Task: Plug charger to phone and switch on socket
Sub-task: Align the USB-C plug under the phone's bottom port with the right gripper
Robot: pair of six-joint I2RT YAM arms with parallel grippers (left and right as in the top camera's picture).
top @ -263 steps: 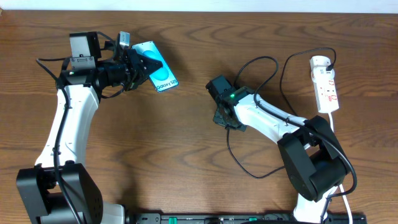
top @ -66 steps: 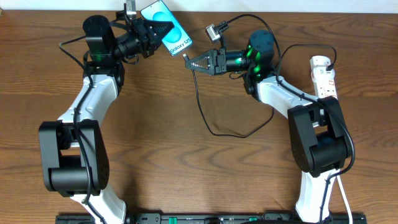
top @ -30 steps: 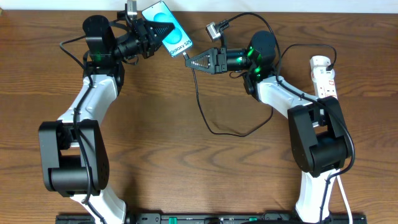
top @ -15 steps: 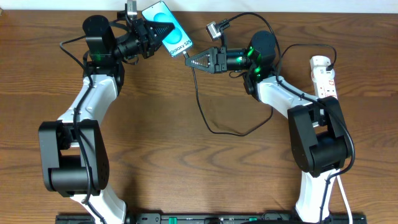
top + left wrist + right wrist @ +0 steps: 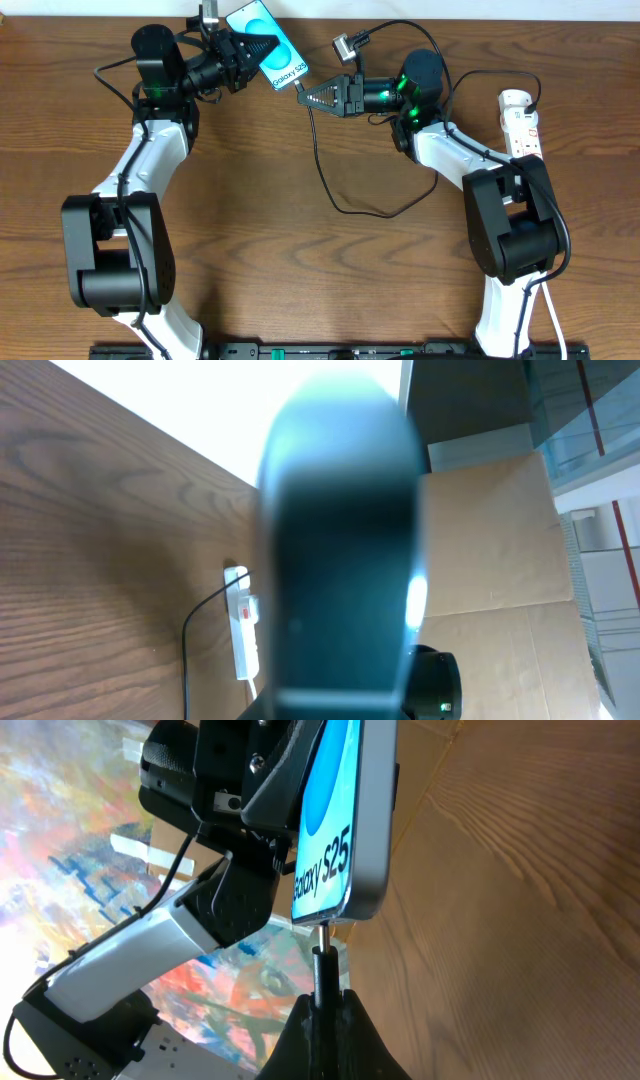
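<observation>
Though its cable lies in a slack loop across mid-bench (image 5: 250,250), the charger (image 5: 322,960) has its tip raised off the wood. Right gripper (image 5: 303,93): jaws closed tight on the connector, which points toward the far left. The tip touches the short lower end of the phone (image 5: 288,68); cannot tell whether it is seated.

Left gripper (image 5: 266,46): jaws clamped across the phone, which it holds tilted in the air by the bench's far edge, left of centre. Screen teal, with black lettering that reads "Galaxy S25".

Socket (image 5: 524,135): lies flat at the far right corner, well apart from both grippers. It has red markings on a white body. A black cable runs to its far end.
</observation>
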